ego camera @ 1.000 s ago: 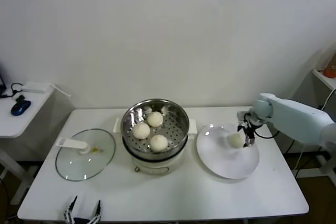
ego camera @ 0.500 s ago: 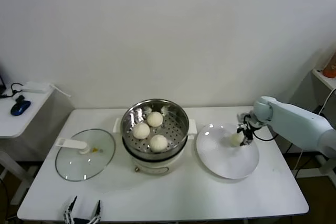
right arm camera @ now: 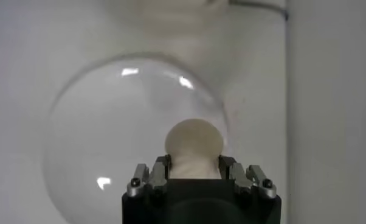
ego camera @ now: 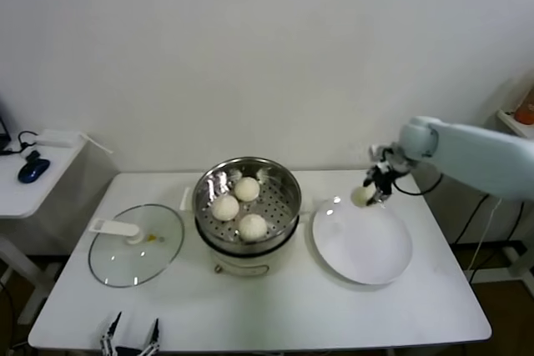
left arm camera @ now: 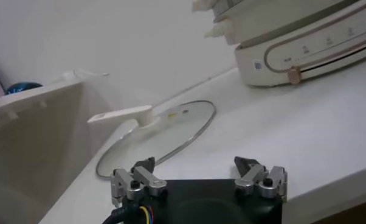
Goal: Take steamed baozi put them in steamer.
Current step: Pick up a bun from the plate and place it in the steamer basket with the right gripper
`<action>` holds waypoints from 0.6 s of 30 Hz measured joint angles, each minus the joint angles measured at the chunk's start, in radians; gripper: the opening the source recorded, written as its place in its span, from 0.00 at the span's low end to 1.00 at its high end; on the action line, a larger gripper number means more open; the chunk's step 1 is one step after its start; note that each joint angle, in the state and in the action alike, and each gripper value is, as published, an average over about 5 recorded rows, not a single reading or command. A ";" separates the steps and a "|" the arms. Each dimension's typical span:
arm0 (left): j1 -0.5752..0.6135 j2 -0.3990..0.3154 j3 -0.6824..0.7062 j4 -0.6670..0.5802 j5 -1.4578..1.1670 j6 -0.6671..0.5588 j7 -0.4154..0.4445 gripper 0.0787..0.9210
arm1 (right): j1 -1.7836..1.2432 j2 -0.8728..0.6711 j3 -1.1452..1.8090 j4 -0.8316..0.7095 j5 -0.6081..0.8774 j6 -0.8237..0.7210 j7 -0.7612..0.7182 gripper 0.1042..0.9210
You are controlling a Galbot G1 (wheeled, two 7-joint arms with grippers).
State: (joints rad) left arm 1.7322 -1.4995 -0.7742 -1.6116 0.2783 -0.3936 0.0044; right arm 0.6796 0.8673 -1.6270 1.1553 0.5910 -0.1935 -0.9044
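The steel steamer [ego camera: 210, 183] stands on its cream cooker base at the table's middle and holds three off-white baozi [ego camera: 252, 226]. My right gripper [ego camera: 372, 188] is shut on the fourth baozi [ego camera: 362, 195] and holds it in the air over the far edge of the white plate [ego camera: 367, 252]. In the right wrist view the baozi [right arm camera: 193, 146] sits between the fingers [right arm camera: 159, 171], with the plate [right arm camera: 92, 152] below. My left gripper [ego camera: 131, 335] is open and empty at the table's front left edge; it also shows in the left wrist view [left arm camera: 198, 173].
A glass lid [ego camera: 158, 252] with a white handle lies left of the steamer, also in the left wrist view [left arm camera: 171, 125]. A side table with a blue mouse [ego camera: 32, 171] stands at far left. The cooker base [left arm camera: 304, 42] shows in the left wrist view.
My right gripper has lifted the baozi off the plate and carried it up and toward the steamer. The left arm has not moved.
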 measured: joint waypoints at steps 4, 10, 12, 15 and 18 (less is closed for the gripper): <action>-0.003 0.005 0.005 0.000 -0.005 0.001 0.000 0.88 | 0.155 0.023 -0.076 0.120 0.150 -0.055 0.037 0.54; -0.013 0.013 0.012 -0.002 -0.013 0.008 0.004 0.88 | 0.277 0.075 -0.100 0.254 0.346 -0.171 0.121 0.57; -0.016 0.014 0.011 -0.004 -0.015 0.010 0.005 0.88 | 0.289 0.099 -0.092 0.278 0.390 -0.207 0.149 0.59; -0.017 0.013 0.007 -0.005 -0.019 0.012 0.006 0.88 | 0.280 0.138 -0.066 0.295 0.429 -0.254 0.182 0.60; -0.016 0.011 0.003 -0.005 -0.023 0.012 0.005 0.88 | 0.249 0.177 -0.038 0.294 0.443 -0.288 0.206 0.60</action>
State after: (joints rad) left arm 1.7163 -1.4889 -0.7710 -1.6167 0.2554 -0.3814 0.0097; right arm 0.9287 1.0443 -1.6655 1.4496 1.0340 -0.4810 -0.6985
